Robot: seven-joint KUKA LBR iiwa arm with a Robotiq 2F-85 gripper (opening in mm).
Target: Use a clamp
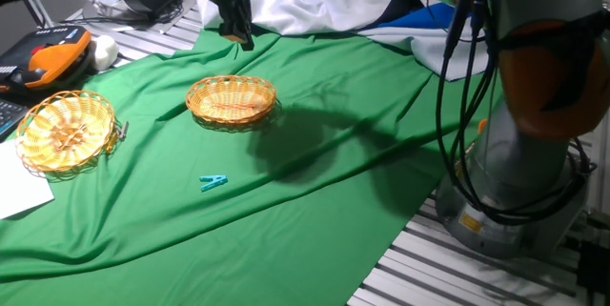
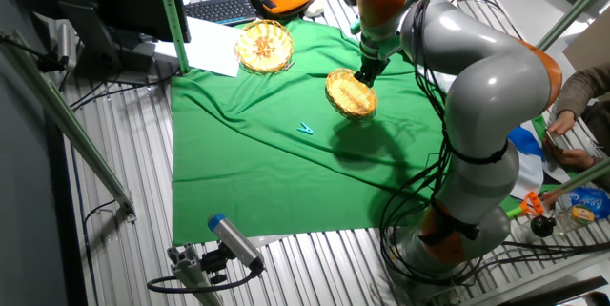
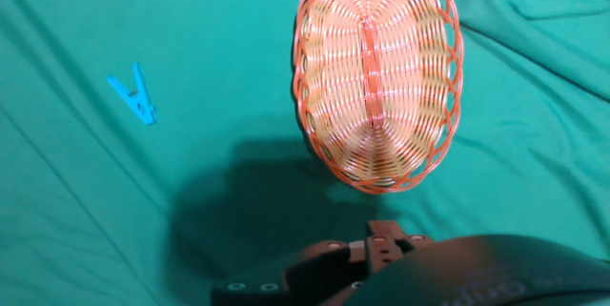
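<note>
No writing can be read anywhere. At far left an orange pendant lies beside a round wicker basket. The teal clamp lies alone on the green cloth draped over a slatted table, near an oval basket. The gripper hovers beyond; its fingers look pressed together, though I cannot tell.

One fixed view puts you low at the table's edge, close in, looking across the green cloth, with the arm's base at right of frame. The other fixed view sets you high and farther back on a different side, looking steeply down; the cloth fills mid-frame. The hand view looks straight down from above. All three share the oval basket and the clamp.
</note>
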